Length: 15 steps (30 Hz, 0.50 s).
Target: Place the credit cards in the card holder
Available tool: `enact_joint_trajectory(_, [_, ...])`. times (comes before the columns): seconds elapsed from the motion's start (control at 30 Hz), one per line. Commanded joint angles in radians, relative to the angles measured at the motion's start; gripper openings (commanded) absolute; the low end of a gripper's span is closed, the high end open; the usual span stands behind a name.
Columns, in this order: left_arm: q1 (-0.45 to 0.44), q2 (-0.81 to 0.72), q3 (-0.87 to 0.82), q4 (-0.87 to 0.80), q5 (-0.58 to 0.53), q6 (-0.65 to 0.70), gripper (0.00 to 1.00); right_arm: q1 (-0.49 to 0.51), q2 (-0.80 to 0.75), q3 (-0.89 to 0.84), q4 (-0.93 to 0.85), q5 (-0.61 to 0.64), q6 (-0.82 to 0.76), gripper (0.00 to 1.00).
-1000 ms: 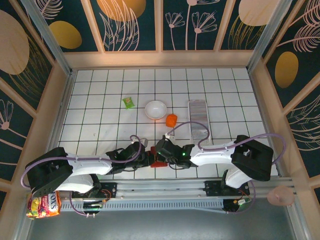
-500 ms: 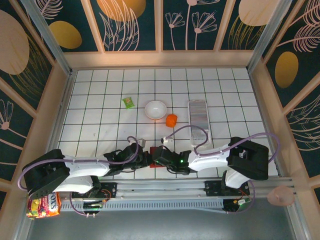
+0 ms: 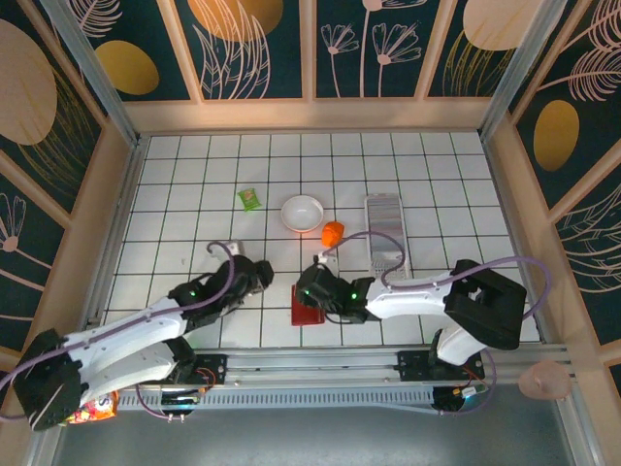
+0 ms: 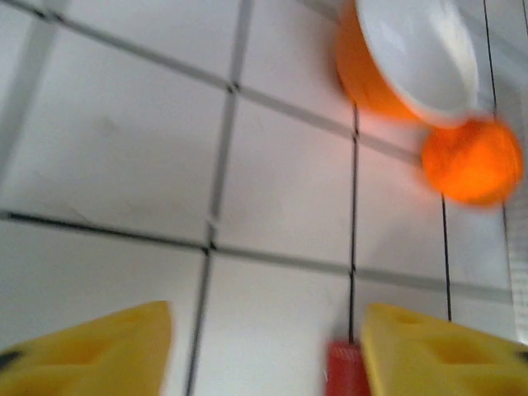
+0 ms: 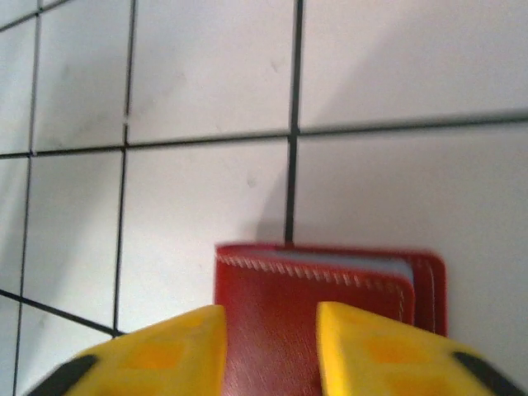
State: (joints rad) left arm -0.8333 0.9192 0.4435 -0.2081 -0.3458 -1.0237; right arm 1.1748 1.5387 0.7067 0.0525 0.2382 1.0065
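Observation:
The dark red card holder point(image 3: 307, 313) lies folded flat on the white tiles near the front edge. In the right wrist view the card holder point(image 5: 330, 280) shows white stitching, and a thin pale grey edge peeks out under its flap. My right gripper point(image 3: 310, 289) point(image 5: 271, 351) hovers just over it, open, with the red leather showing between the yellow fingers. My left gripper point(image 3: 258, 275) point(image 4: 266, 351) stands open to the left, apart from the holder, whose corner point(image 4: 345, 370) sits by its right finger. The clear tray has a pale ribbed surface.
A white bowl point(image 3: 302, 213) point(image 4: 408, 58) and a small orange object point(image 3: 333, 233) point(image 4: 472, 161) sit behind the holder. The clear tray point(image 3: 383, 209) lies at the back right, a green packet point(image 3: 250, 199) at the back left. A snack bag point(image 3: 82, 400) lies off the table, front left.
Both grippers have opened. The left arm has pulled back to the left, away from the card holder. The holder now lies flat under the right gripper.

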Motion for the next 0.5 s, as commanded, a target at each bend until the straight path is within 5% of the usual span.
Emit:
enact_joint_trajectory(0.0, [0.092,-0.056,0.058,-0.086,-0.153,0.122,0.82,-0.051,-0.052,0.073,-0.042,-0.008,-0.114,0.52])
enact_joint_trajectory(0.03, [0.129,-0.056,0.076,-0.069,-0.168,0.145,0.96,-0.076,-0.071,0.088,-0.053,-0.006,-0.132,0.62])
enact_joint_trajectory(0.07, [0.175,-0.048,0.096,-0.049,-0.169,0.170,0.99,-0.105,-0.094,0.097,-0.053,-0.014,-0.155,0.68])
enact_joint_trajectory(0.23, [0.385,0.061,0.208,0.099,-0.082,0.286,0.99,-0.281,-0.252,0.112,-0.025,-0.039,-0.319,0.71])
enact_joint_trajectory(0.47, [0.549,0.186,0.218,0.338,-0.285,0.414,0.98,-0.770,-0.523,-0.057,0.336,-0.055,-0.758,0.83])
